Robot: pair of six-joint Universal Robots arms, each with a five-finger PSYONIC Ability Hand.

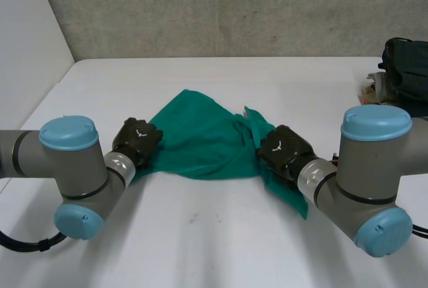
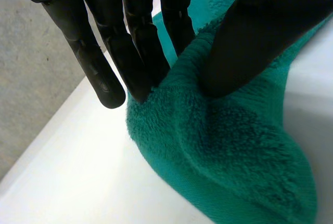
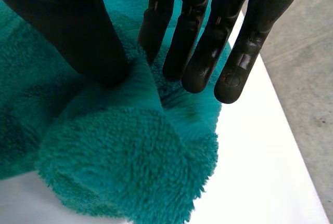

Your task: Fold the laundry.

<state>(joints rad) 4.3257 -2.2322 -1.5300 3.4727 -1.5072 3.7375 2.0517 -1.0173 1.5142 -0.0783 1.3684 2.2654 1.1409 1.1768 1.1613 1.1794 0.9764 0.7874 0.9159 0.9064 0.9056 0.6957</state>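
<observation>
Left hand (image 2: 138,47) and right hand (image 3: 200,37) pinch the fluffy, bunched green towel (image 1: 200,137).

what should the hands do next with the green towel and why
Probably draw the hands apart to stretch it flat: the left hand pinches the green towel at its left end, the right hand at its right end, and the cloth between sits bunched.

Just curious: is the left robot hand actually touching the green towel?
Touching. The left wrist view shows the left robot hand pinching the towel between thumb and fingers.
</observation>
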